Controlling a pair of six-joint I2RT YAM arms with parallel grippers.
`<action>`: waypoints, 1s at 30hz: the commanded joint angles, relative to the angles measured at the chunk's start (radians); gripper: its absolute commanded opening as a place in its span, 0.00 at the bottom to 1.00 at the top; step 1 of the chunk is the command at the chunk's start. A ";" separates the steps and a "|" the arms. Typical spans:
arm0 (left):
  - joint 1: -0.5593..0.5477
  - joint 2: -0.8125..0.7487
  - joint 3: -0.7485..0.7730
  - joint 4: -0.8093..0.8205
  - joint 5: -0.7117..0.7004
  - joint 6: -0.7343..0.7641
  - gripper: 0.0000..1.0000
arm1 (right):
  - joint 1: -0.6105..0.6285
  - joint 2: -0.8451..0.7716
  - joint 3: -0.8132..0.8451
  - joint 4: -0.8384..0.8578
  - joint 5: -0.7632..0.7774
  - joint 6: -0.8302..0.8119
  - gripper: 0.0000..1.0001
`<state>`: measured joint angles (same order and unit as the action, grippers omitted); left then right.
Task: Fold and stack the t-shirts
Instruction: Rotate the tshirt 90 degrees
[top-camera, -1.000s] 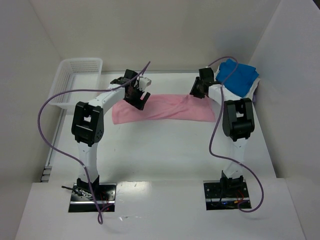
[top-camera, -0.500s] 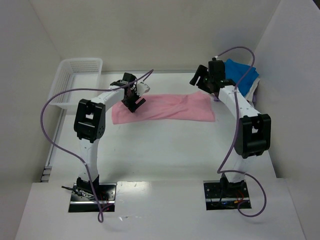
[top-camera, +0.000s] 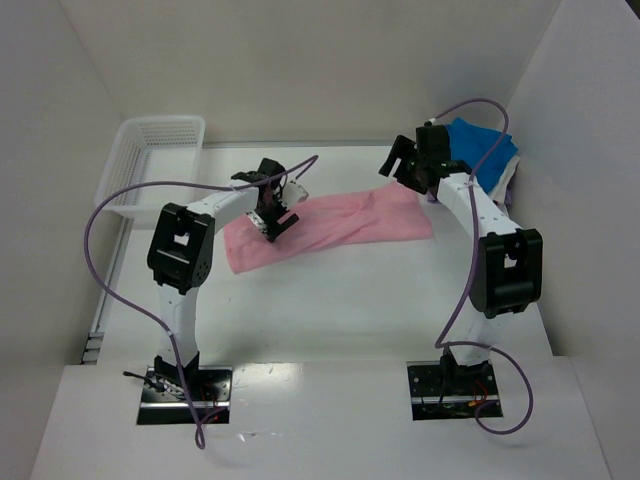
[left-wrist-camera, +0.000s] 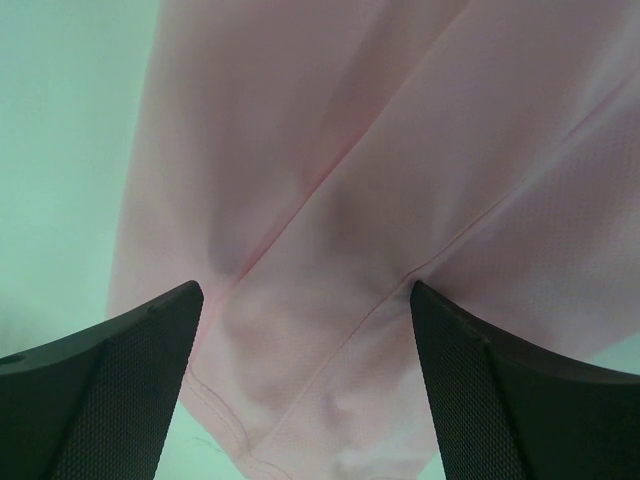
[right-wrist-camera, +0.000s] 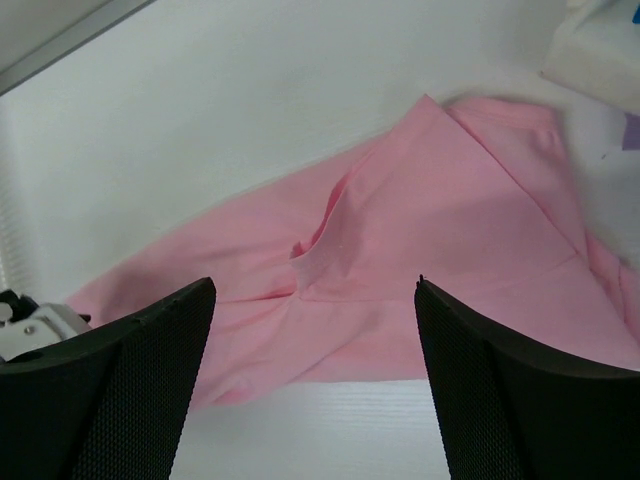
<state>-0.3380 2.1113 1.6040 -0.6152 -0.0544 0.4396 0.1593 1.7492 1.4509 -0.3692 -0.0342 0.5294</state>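
Observation:
A light pink t-shirt (top-camera: 340, 228) lies as a long band across the middle of the table, its left end nearer the front. My left gripper (top-camera: 272, 217) is open and low over its left part. In the left wrist view the pink cloth (left-wrist-camera: 330, 180) with a seam and hem fills the gap between the jaws (left-wrist-camera: 305, 290). My right gripper (top-camera: 399, 172) is open above the shirt's far right end. The right wrist view shows the shirt (right-wrist-camera: 400, 250) with a raised fold below the jaws (right-wrist-camera: 314, 285). A bright blue t-shirt (top-camera: 478, 150) lies at the back right on white cloth (top-camera: 510, 178).
A white mesh basket (top-camera: 150, 140) stands at the back left by the left wall. White walls close in the table at the back and on both sides. Purple cables loop off both arms.
The left gripper has moved right and nearer, and the pink shirt's left end has swung toward the front, so the band now lies slanted. The right arm rose off the shirt's right end before that.

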 joint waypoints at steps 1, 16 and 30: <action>-0.081 -0.036 -0.069 -0.173 0.066 -0.115 0.93 | -0.001 0.015 0.005 -0.078 0.054 -0.023 0.86; -0.171 -0.229 -0.282 -0.165 0.553 -0.351 0.99 | 0.009 0.108 -0.052 -0.112 0.039 -0.029 0.85; -0.237 -0.406 -0.456 -0.092 0.611 -0.476 1.00 | 0.097 0.322 0.024 -0.071 0.059 -0.039 0.85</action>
<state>-0.5683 1.7676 1.1672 -0.7307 0.5187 0.0142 0.2394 2.0214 1.4341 -0.4585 0.0183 0.5043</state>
